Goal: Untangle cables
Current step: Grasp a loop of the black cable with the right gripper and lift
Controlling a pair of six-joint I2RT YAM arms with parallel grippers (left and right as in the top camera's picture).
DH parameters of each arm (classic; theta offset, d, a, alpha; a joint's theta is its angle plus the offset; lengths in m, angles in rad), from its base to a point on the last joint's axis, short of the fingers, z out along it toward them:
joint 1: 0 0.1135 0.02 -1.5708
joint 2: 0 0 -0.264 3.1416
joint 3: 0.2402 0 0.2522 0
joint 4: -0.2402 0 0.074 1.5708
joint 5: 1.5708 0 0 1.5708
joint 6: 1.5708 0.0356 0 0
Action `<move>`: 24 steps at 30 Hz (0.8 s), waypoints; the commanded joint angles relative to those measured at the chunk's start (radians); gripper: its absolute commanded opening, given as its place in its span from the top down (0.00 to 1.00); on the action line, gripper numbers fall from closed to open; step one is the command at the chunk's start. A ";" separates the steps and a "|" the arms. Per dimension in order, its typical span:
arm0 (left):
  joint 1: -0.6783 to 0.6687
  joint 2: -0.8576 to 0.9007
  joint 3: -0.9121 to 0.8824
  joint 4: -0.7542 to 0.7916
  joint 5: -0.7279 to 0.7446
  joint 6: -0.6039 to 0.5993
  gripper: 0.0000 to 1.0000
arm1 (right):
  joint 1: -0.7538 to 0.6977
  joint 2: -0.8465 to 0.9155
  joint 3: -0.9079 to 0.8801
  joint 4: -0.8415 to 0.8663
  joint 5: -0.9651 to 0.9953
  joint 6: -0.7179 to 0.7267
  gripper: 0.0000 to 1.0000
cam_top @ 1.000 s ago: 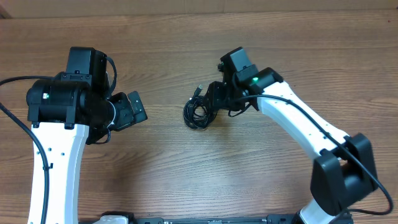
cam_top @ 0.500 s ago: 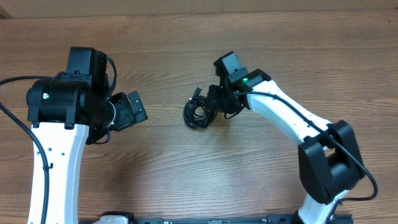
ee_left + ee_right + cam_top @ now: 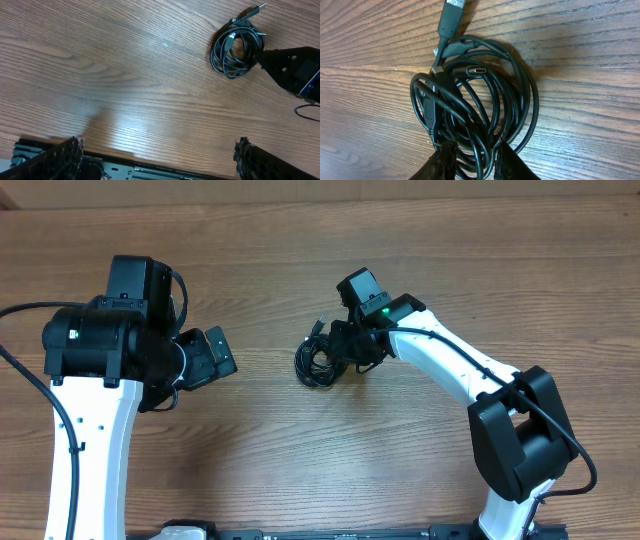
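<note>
The cables (image 3: 318,364) lie as one small black coil on the wooden table, with a plug (image 3: 320,322) sticking out at its far side. In the right wrist view the coil (image 3: 485,95) fills the frame, a USB-C plug (image 3: 479,71) lying across it. My right gripper (image 3: 476,152) has its two fingers down on the coil's near edge, closed in on a few strands. From overhead, that gripper (image 3: 340,352) sits at the coil's right side. My left gripper (image 3: 222,355) hangs wide open well to the left, its jaws empty (image 3: 157,152); its view shows the coil (image 3: 237,50) far off.
A metal rail (image 3: 150,167) runs along the table's near edge below the left gripper. The right arm's black wire (image 3: 306,111) loops beside the coil. The left arm's thick cable (image 3: 20,370) trails off the left side.
The right gripper's jaws have narrowed round the coil's strands, and the right arm's elbow has swung left, nearer the coil. The left arm has not moved.
</note>
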 commanded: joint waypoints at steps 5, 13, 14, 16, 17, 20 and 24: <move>0.000 0.000 0.002 -0.002 0.010 -0.006 0.00 | 0.050 0.001 -0.018 0.009 0.013 0.002 0.73; 0.000 0.000 0.002 -0.002 0.010 -0.006 0.00 | 0.061 0.001 -0.029 -0.002 0.109 0.004 0.75; 0.000 0.000 0.002 -0.002 0.010 -0.006 0.01 | 0.061 0.001 -0.031 -0.002 0.114 0.004 0.74; 0.000 0.000 0.002 -0.002 0.010 -0.006 0.00 | 0.061 0.001 -0.037 0.001 0.114 0.004 0.71; 0.000 0.000 0.002 -0.002 0.010 -0.006 0.00 | 0.061 0.001 -0.041 0.005 0.115 0.003 0.70; 0.000 0.000 0.002 -0.003 0.010 -0.006 0.00 | 0.061 0.001 -0.057 0.019 0.114 0.003 0.70; 0.000 0.000 0.002 -0.002 0.010 -0.006 0.00 | 0.061 0.003 -0.063 0.028 0.111 0.003 0.75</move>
